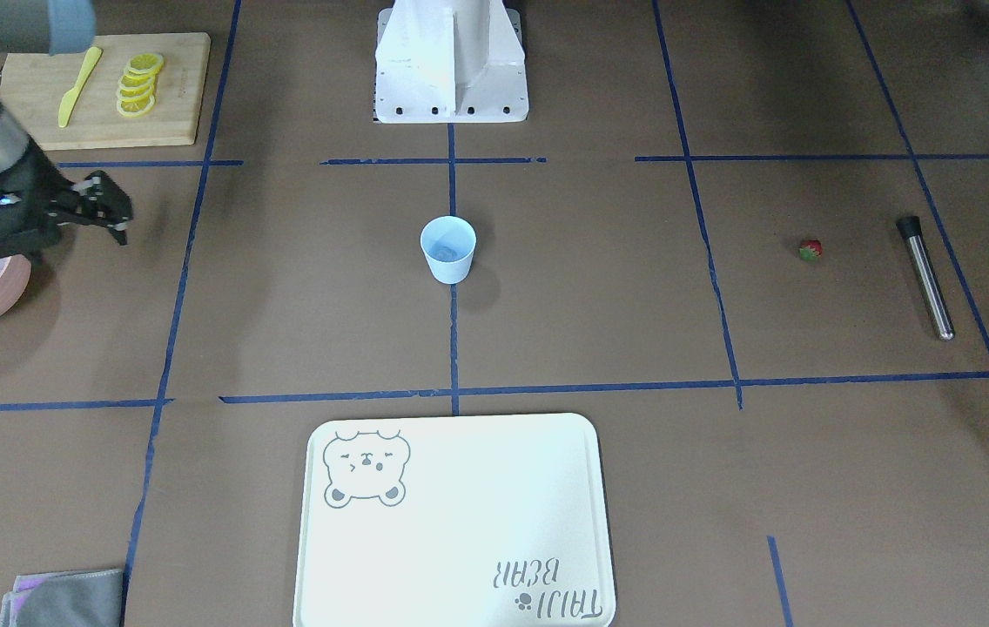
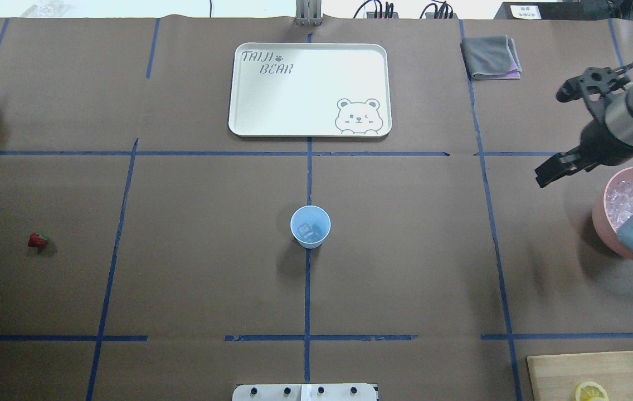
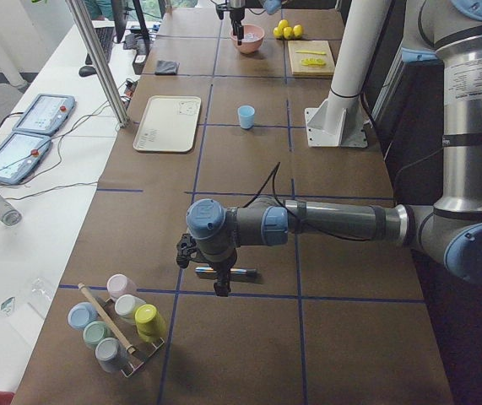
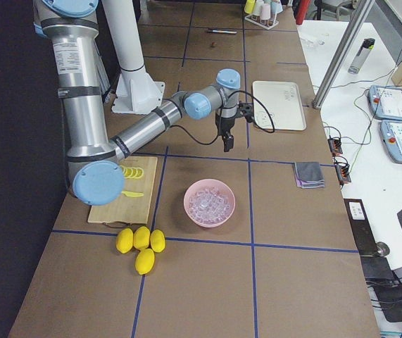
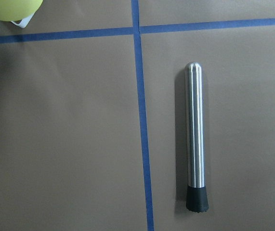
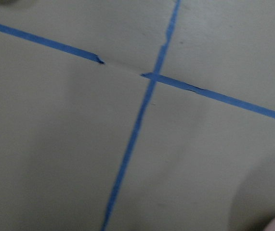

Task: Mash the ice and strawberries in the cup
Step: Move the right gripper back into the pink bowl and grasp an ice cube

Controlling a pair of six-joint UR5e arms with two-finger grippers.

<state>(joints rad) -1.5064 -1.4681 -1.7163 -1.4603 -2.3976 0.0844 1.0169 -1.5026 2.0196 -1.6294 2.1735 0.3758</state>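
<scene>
The light-blue cup (image 2: 310, 225) (image 1: 448, 248) stands upright at the table's centre with a clear ice cube (image 2: 307, 231) inside. More ice (image 2: 628, 197) fills the pink bowl (image 2: 600, 209). One red strawberry (image 2: 38, 240) (image 1: 810, 250) lies alone near a steel muddler (image 1: 925, 277) (image 5: 195, 137). My right gripper (image 2: 559, 131) (image 1: 116, 212) hangs open and empty beside the pink bowl, on the cup's side of it. My left gripper (image 3: 215, 283) hovers over the muddler; it is open.
A white bear tray (image 2: 310, 89) lies beyond the cup. A grey cloth (image 2: 491, 55) sits next to it. A wooden board (image 1: 103, 87) carries lemon slices (image 1: 137, 84) and a yellow knife (image 1: 78, 85). Whole lemons (image 4: 141, 243) lie near the bowl.
</scene>
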